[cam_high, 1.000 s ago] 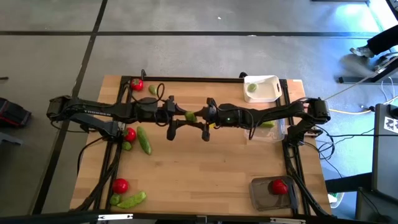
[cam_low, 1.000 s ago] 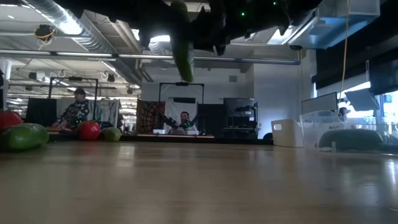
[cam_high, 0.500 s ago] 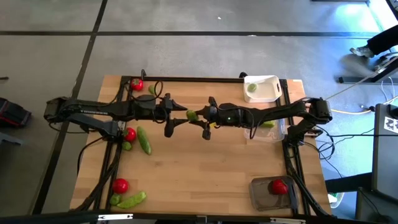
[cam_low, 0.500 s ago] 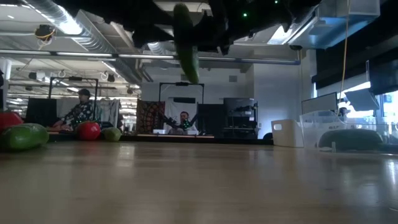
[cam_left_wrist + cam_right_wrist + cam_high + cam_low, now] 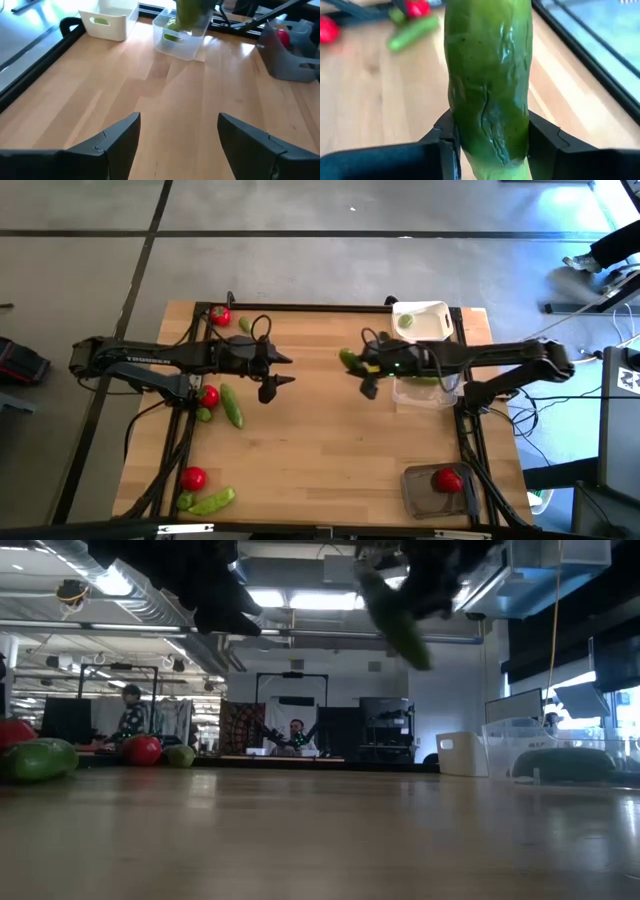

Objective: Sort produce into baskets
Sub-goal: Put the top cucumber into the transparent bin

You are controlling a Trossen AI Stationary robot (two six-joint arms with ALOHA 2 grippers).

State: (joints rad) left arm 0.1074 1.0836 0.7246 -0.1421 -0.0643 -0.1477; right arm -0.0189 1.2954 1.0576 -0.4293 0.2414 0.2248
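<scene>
R gripper (image 5: 362, 370) clamps green pod (image 5: 352, 361) near one end, held above table just beside clear basket (image 5: 425, 392), nearer than L arm. Pod's long axis crosses the fingers. L gripper (image 5: 276, 370) wide open, empty, well apart.

Green pod (image 5: 490, 85) — between tool (image 5: 492, 142) fingers

You have only one piece of lettering to look at: a line of pale characters along the upper segment of the left arm (image 5: 150, 361), well behind the left gripper (image 5: 279, 370) toward that arm's base, and it is too small to read. Nothing else in any view carries a legible label, brand, number or sign.
</scene>
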